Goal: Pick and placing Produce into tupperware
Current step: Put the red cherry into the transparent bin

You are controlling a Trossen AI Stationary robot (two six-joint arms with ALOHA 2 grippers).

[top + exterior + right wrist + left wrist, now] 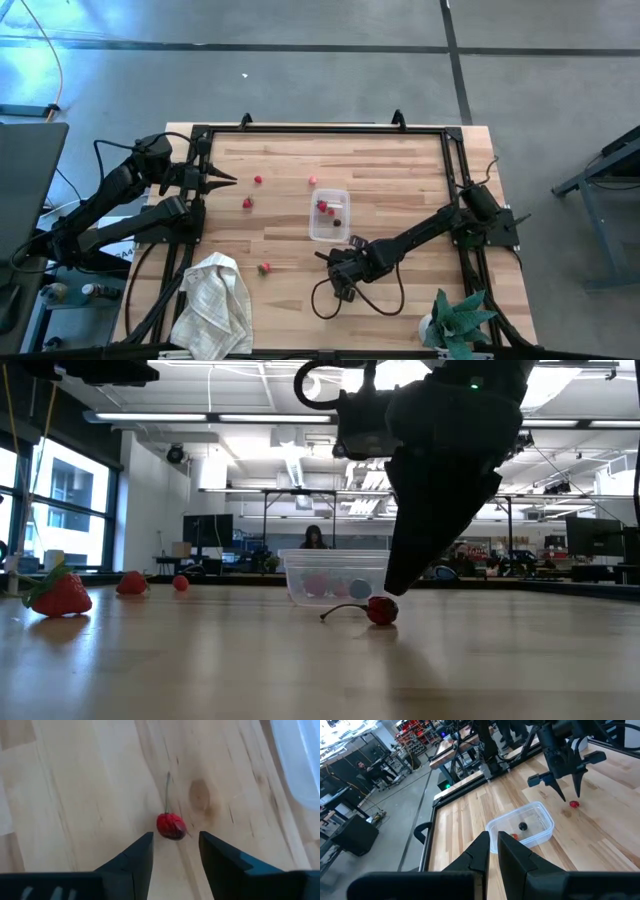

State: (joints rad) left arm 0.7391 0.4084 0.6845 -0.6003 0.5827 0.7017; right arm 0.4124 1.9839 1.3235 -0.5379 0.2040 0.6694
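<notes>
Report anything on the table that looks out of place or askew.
Nothing is spilled or damaged. The white towel lies crumpled, hanging over the table's near edge. A red stemmed piece lies outside the tupperware, just ahead of the open right gripper.

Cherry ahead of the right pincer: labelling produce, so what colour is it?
Red cherry, with a thin dark stem; clearest in the right wrist view.

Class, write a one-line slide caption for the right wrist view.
Open right gripper poised over a stemmed red cherry on the wooden table.
</notes>
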